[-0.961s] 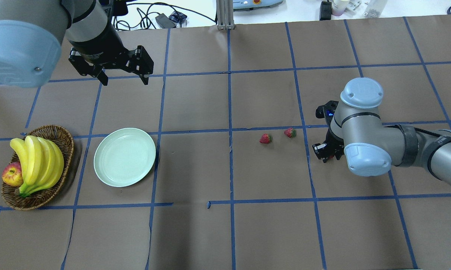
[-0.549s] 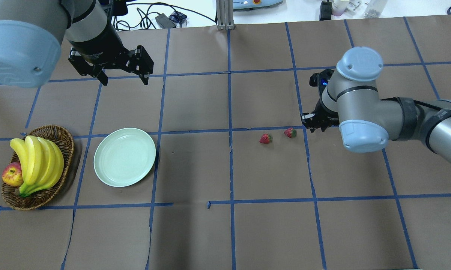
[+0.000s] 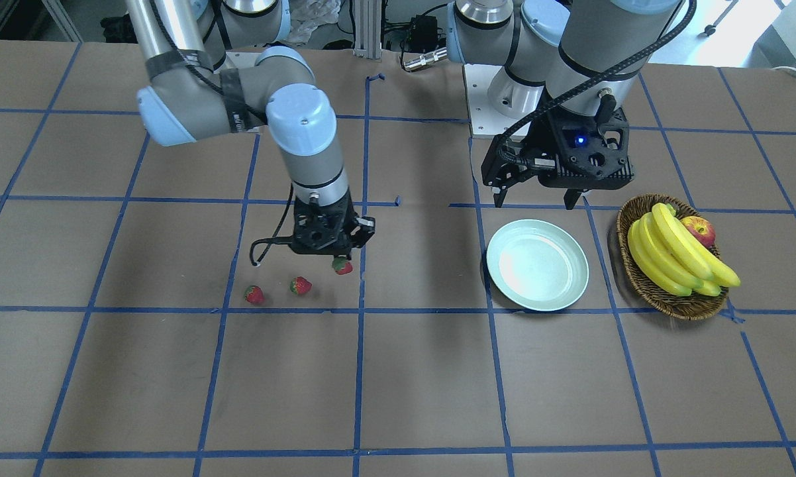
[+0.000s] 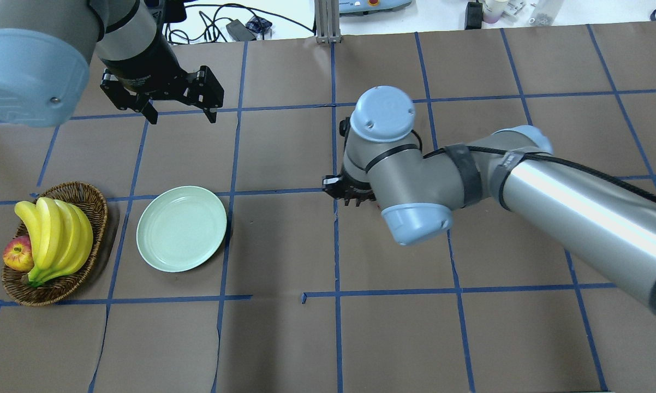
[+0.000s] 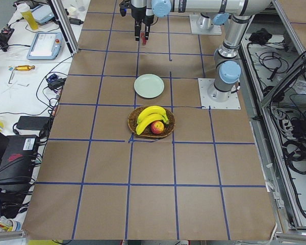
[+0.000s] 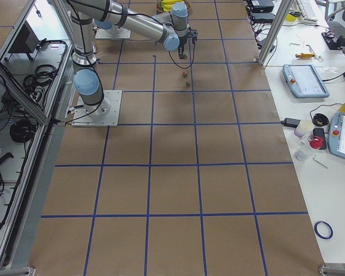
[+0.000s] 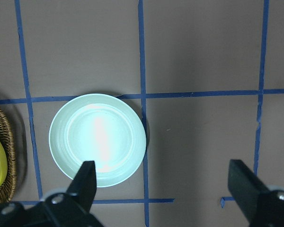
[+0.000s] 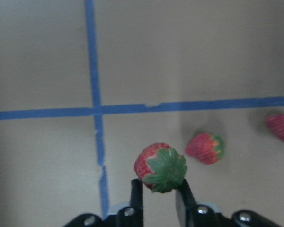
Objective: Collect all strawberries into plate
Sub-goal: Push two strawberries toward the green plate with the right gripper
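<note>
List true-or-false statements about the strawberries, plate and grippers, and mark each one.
1. The right gripper holds a strawberry. True.
2. The plate holds one strawberry. False: it is empty.
3. Two strawberries lie on the table. True.
4. The left gripper is shut. False: it is open, with nothing in it.
5. The apple lies in the basket. True.
</note>
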`<state>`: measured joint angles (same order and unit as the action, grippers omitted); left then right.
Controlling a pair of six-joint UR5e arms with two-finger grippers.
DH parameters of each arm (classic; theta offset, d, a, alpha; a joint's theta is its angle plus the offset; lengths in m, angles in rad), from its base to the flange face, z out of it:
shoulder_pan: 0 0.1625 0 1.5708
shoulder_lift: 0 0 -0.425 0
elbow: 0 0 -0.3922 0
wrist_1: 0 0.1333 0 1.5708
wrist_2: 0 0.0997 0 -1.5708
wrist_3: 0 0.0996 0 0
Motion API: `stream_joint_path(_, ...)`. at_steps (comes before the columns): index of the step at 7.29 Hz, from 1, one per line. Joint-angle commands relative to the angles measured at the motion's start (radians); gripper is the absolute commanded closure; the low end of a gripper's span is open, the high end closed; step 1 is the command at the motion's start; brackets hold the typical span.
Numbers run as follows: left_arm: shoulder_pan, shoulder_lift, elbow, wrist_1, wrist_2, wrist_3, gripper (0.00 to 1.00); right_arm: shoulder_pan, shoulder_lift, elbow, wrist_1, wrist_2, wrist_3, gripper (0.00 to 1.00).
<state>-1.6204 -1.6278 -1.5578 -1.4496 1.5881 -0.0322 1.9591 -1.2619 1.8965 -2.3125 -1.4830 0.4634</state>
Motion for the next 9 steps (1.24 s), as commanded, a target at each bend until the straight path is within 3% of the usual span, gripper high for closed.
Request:
stream_joint_path(1,-0.003,-0.003,-0.001,0.000,0.000,0.000,0.00,0.092,0.074,-0.007,-0.024,0.013,0.101,1.00)
stream_joint_path(2,-0.003,-0.001,-0.001,0.000,0.001,0.000,0.00,0.092,0.085,-0.005,-0.024,0.013,0.100,0.89)
stream_joint_path(3,-0.003,-0.003,-0.001,0.000,0.001,0.000,0.00,0.092,0.082,-0.005,-0.021,0.013,0.089,0.01)
stream_joint_path(5,-0.003,0.002,-0.008,0.000,0.003,0.001,0.00,0.067,0.049,-0.010,-0.002,-0.009,0.014,0.00)
stream_joint_path(6,-0.003,0.002,-0.007,0.000,0.003,0.000,0.00,0.025,0.009,-0.008,0.084,-0.032,-0.055,0.00)
stream_joint_path(9,-0.003,-0.001,-0.011,0.000,0.003,0.001,0.00,-0.115,0.016,0.002,0.133,-0.186,-0.207,0.00)
